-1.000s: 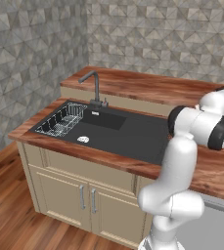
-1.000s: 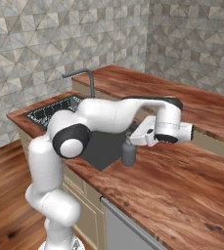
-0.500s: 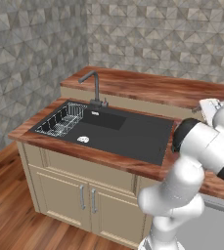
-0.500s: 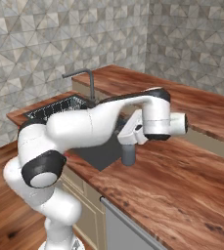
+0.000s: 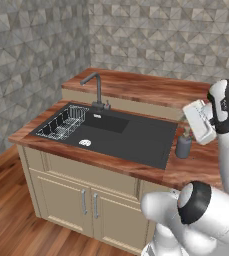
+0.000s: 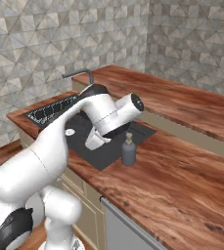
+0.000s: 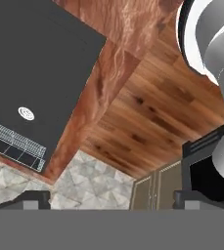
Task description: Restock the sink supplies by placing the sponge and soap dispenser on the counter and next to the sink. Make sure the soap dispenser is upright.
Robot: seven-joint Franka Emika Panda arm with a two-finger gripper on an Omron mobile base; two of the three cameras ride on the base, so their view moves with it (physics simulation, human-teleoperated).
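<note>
Standing upright: cylindrical grey-blue soap dispenser [image 6: 128, 151] on wood-grain counter [image 6: 182, 166], beside black sink [image 5: 126, 137].

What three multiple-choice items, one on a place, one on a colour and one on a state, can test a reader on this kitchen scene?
1. Where does the soap dispenser stand?
A. inside the sink basin
B. on the counter beside the sink
C. in the wire rack

2. What colour is the sink?
A. black
B. white
C. steel grey

3. How does the soap dispenser stand?
A. lying on its side
B. upside down
C. upright, free of the tool

Answers: 1 B, both base views show it on the wood at the sink's edge. 2 A, the basin is black. 3 C, its pump points up and nothing touches it.
</note>
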